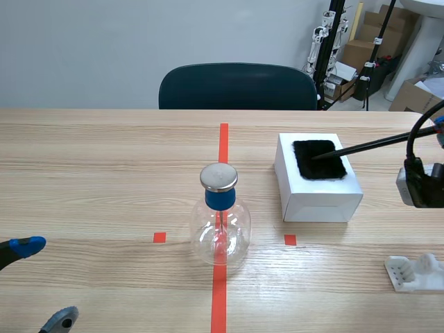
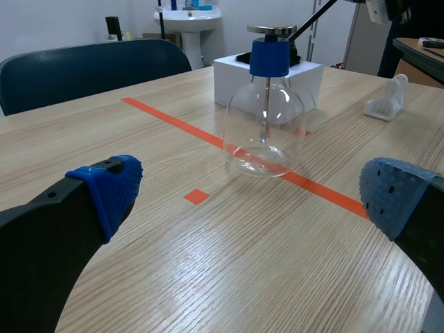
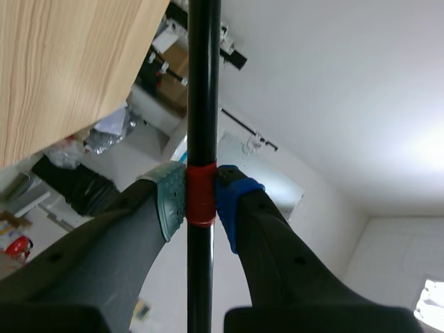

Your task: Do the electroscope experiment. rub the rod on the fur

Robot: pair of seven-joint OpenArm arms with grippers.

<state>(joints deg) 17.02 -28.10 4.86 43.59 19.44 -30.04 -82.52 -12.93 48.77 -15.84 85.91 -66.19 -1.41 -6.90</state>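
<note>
Both pads (image 3: 170,200) of the right end effector (image 3: 201,198) are clamped on the rod (image 1: 368,145), whose tip appears to rest on the fur (image 1: 318,161) atop the white box (image 1: 316,201). Good rubbing, I judge, means short back-and-forth strokes with light downward pressure, keeping the tip on the fur without shoving the box. The left end effector (image 2: 253,198) hangs spread apart, well to the left of the electroscope (image 1: 220,222).

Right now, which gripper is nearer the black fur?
Right. The right gripper, shut on the rod, is beside the box, rod tip on the fur; the left gripper is open at the near edge of the table, past the flask.
</note>
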